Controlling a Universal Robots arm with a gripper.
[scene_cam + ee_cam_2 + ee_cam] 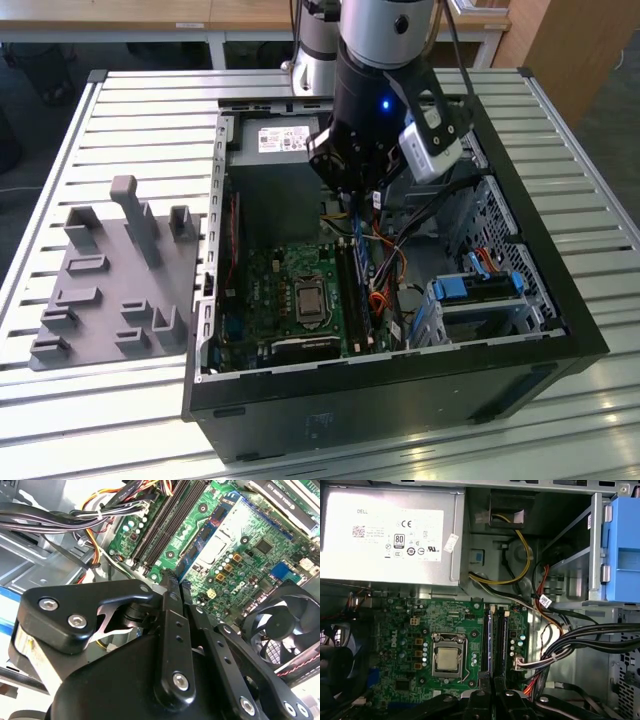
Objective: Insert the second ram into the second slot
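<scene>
Silver slatted table (pixel 150 110) is spread under everything in the exterior view, and a black computer case (pixel 400 400) is laid open on it. The robot arm (pixel 385 90) is lowered into the case from above. A grey fixture tray (pixel 110 290) is set on the table at the exterior view's left, just beside the case. A power supply (pixel 390 535) with a white label is mounted at the far end of the case, and the green motherboard (pixel 395 630) is laid next to it. A black fan (pixel 285 625) is seen at the board's edge, and a blue drive-bay latch (pixel 625 550) is fixed on the metal cage. The processor socket (pixel 449 660) is placed mid-board, with two long memory slots (pixel 488 640) running just beside it.

The gripper (pixel 175 585) is held just above those slots. Its black fingers (pixel 172 630) are pressed almost together, with a thin dark line left between them. Whether the second ram is seated in one of the slots cannot be told.
</scene>
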